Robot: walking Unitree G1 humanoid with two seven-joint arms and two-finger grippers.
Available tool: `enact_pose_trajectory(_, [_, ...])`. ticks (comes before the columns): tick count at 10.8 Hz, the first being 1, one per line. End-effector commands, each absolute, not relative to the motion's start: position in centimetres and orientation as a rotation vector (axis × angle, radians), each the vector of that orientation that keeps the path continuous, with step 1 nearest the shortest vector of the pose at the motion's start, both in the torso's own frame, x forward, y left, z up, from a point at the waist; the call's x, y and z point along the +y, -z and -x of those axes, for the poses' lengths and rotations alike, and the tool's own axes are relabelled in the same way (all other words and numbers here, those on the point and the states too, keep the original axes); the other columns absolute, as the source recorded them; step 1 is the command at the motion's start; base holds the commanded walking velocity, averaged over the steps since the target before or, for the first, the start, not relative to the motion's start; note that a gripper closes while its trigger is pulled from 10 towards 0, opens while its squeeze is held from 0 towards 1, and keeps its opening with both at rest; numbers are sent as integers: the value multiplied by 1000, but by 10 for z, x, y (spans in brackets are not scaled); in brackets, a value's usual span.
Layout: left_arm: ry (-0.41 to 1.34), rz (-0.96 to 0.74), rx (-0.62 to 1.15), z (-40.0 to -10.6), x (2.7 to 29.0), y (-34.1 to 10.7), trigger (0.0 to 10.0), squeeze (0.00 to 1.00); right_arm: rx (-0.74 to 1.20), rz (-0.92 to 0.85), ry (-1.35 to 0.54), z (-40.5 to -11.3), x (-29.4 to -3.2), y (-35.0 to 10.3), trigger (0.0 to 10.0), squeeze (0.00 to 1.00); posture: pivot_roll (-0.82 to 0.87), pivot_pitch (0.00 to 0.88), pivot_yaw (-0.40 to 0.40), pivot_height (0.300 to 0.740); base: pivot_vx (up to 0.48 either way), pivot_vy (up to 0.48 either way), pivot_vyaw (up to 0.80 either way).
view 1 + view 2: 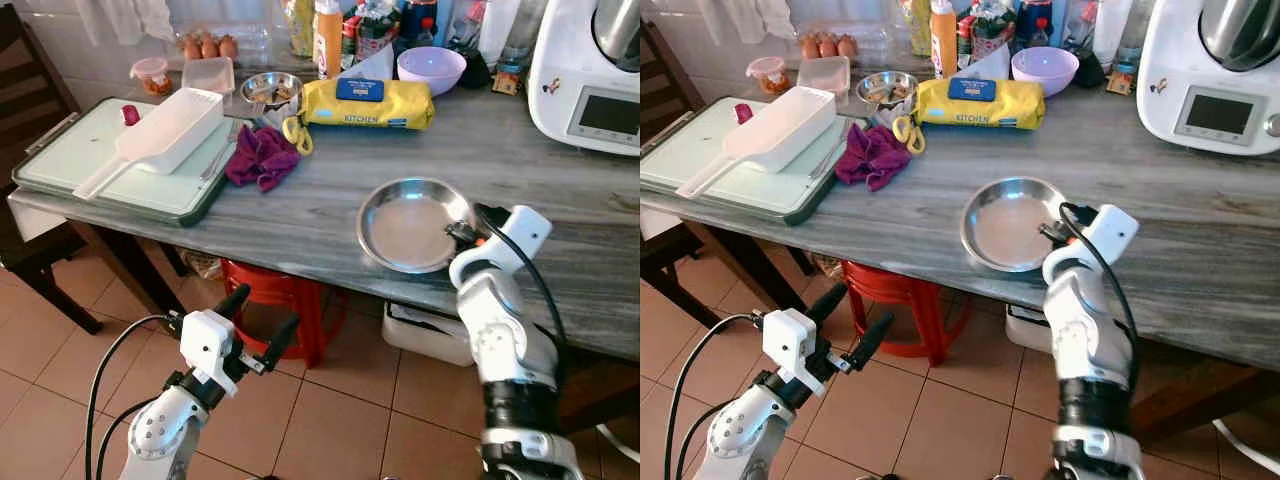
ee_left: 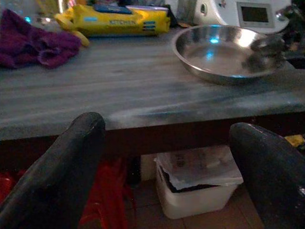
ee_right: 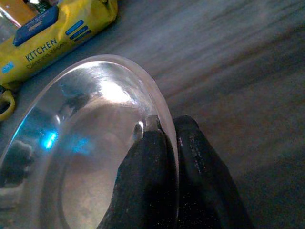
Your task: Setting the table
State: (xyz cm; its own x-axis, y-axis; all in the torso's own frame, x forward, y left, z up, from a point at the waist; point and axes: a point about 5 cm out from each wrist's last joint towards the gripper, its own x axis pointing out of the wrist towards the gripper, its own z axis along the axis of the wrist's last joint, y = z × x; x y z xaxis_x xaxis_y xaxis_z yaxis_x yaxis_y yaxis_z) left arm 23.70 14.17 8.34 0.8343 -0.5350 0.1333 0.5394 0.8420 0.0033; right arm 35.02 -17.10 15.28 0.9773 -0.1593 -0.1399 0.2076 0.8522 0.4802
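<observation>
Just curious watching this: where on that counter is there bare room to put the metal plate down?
Bare counter lies between the purple cloth and the steel plate, and right of the plate below the white appliance. The back row around the yellow pack is crowded.

White arms, white wrist blocks, looping black cables, seemingly matte black tool fingers (image 2: 62, 171).

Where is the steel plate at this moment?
The steel plate is in the air near the table's front edge, on the robot's right, its rim pinched by the right gripper.
</observation>
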Motion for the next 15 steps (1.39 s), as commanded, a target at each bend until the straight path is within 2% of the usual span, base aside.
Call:
enact_pose_trajectory(1, [572,28,-124,-236,145,-80,10000,0,93,-531,203,-352,-172,-155,10000,0,-54,163,36,740,0,0,0])
enact_pose_trajectory(3, [587,30,-126,-237,146,-78,10000,0,123,-540,221,-352,-173,-148,10000,0,-57,161,43,740,0,0,0])
enact_pose_trajectory(4, [591,31,-126,-238,147,-77,10000,0,124,-568,215,-353,-172,-148,10000,400,-59,161,47,740,0,0,0])
enact_pose_trajectory(5, [593,31,-127,-239,147,-76,10000,0,131,-569,211,-353,-171,-147,10000,1000,-59,160,47,740,0,0,0])
enact_pose_trajectory(11, [580,36,-152,-242,144,-81,10000,0,99,-574,158,-356,-161,-153,10000,1000,-48,156,45,740,0,0,0])
enact_pose_trajectory(14, [566,33,-162,-243,144,-85,10000,0,-41,-455,117,-355,-156,-182,10000,1000,-46,152,45,740,0,0,0])
enact_pose_trajectory(15, [556,34,-172,-243,144,-88,10000,0,-111,-345,100,-353,-149,-196,10000,1000,-47,152,46,740,0,0,0])
